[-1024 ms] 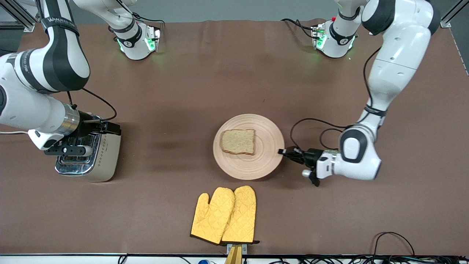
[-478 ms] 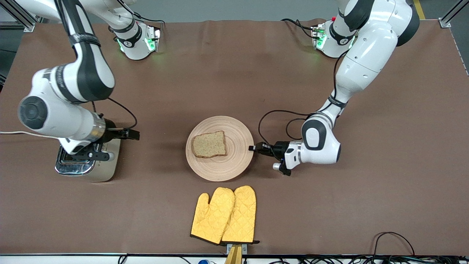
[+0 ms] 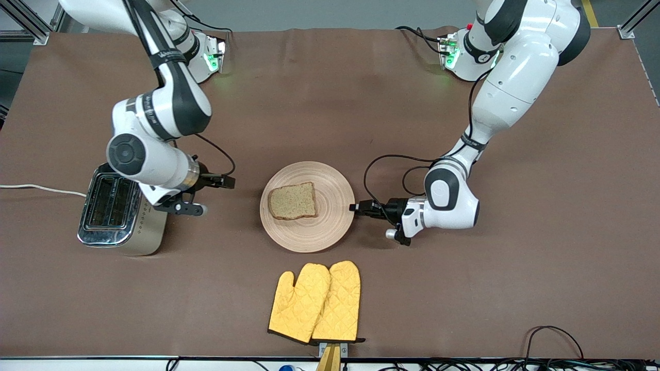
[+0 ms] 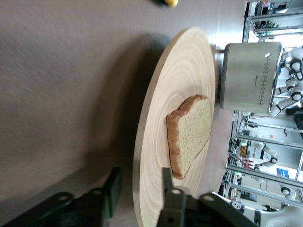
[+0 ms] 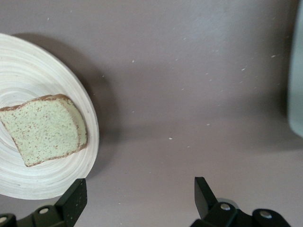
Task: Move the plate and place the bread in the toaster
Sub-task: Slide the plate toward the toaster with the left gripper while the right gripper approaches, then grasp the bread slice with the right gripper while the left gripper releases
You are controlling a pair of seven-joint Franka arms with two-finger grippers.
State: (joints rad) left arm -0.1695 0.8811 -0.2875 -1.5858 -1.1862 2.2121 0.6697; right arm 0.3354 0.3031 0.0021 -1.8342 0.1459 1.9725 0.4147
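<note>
The pale wooden plate (image 3: 330, 226) (image 4: 161, 118) (image 5: 28, 66) lies flat mid-table with the brown bread (image 3: 292, 201) (image 4: 191, 132) (image 5: 45, 127) on it. My left gripper (image 3: 356, 207) (image 4: 139, 189) reaches in level with the table at the plate's rim on the left arm's side. Its jaws stand open, one above and one below the rim, with a gap showing. The cream toaster (image 3: 124, 216) (image 4: 251, 75) stands toward the right arm's end, slots up. My right gripper (image 3: 226, 181) (image 5: 139, 194) hangs open and empty over bare table between toaster and plate.
A pair of yellow oven mitts (image 3: 315, 301) lies nearer to the front camera than the plate, close to the table's front edge. The toaster's white cord (image 3: 36, 188) trails off the right arm's end. Brown cloth covers the table (image 3: 464, 309).
The plate with the bread slid toward the toaster while held by the left gripper, which has now opened off the rim. The right arm swung from over the toaster toward the plate.
</note>
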